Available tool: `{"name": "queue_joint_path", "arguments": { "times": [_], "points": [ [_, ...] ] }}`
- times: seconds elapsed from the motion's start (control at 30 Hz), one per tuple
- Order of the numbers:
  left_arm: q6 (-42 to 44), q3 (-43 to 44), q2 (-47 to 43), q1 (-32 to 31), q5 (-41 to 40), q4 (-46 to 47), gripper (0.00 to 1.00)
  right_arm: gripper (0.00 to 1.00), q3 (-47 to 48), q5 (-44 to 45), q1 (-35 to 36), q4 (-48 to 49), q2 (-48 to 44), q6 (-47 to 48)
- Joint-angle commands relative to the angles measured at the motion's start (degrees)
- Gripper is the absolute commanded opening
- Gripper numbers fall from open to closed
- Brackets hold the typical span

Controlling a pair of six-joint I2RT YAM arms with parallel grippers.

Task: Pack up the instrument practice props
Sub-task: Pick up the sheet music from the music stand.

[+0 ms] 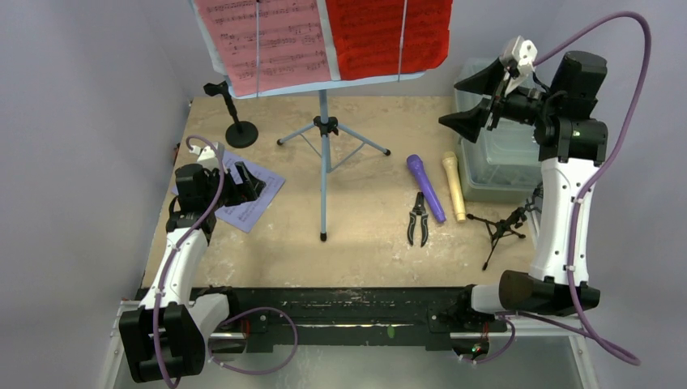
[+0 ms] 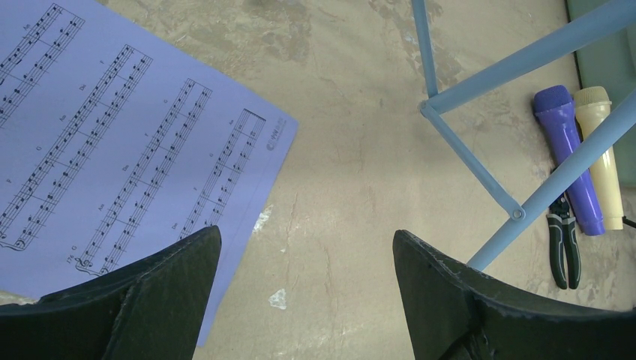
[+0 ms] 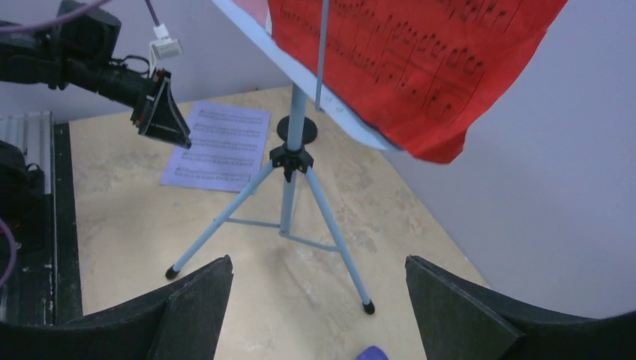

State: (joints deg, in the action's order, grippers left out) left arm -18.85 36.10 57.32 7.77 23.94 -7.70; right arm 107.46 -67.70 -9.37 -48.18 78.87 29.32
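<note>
The light-blue music desk (image 1: pixel 324 81) stands on its tripod legs (image 1: pixel 324 166) at the back, holding a pale page (image 1: pixel 267 40) and a red page (image 1: pixel 389 32). A lavender sheet-music page (image 1: pixel 258 201) lies at the left, under my open left gripper (image 1: pixel 249 182) (image 2: pixel 306 232), whose jaws are empty. The purple microphone (image 1: pixel 426 188) and cream microphone (image 1: pixel 454 185) lie side by side at the right, beside the black mic tripod (image 1: pixel 502 229). The round-base pole (image 1: pixel 235 121) stands back left. My right gripper (image 1: pixel 448 104) (image 3: pixel 318 259) hangs high, open and empty, facing the stand.
Black-handled pliers (image 1: pixel 418 220) lie just left of the purple microphone. A translucent grey-green box (image 1: pixel 494 154) sits at the right edge under the right arm. Walls close in the table at the back and on both sides.
</note>
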Motion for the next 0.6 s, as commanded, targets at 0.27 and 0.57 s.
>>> {"name": "queue_joint_path", "arguments": {
  "times": [0.27, 0.57],
  "points": [
    [0.83, 1.28, -0.19, -0.19, 0.58, 2.52, 0.84, 0.88, 6.42, -5.24, 0.23, 40.06, 4.58, -45.97],
    [0.86, 1.26, -0.28, -0.14, 0.33, 2.43, 0.84, 0.88, 10.02, -2.26, 0.25, 57.50, 9.88, -64.71]
  ]
}}
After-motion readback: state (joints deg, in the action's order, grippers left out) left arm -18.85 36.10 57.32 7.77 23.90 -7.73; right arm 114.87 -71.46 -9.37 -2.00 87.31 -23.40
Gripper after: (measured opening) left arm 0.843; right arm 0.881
